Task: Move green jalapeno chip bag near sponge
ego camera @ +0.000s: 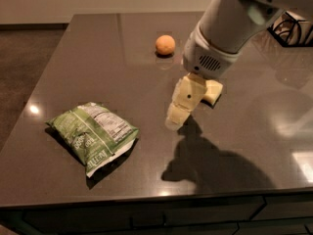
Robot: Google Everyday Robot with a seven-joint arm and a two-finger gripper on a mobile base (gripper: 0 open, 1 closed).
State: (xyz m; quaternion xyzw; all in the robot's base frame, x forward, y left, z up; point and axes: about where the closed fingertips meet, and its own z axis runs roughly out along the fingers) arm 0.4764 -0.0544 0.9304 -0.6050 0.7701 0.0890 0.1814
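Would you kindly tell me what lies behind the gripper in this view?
The sponge, mostly covered: only its right end shows beside the gripper, which hangs above the table.

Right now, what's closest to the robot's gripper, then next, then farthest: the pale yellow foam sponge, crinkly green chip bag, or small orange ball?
From the gripper, mid-table:
1. pale yellow foam sponge, right behind it.
2. crinkly green chip bag, front left.
3. small orange ball, at the back.

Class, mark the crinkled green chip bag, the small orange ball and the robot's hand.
Crinkled green chip bag (93, 133): camera view, middle of its front.
Small orange ball (165, 44): camera view, its centre.
Robot's hand (174, 120): camera view, its lower end, over the table (274, 87) right of the bag.
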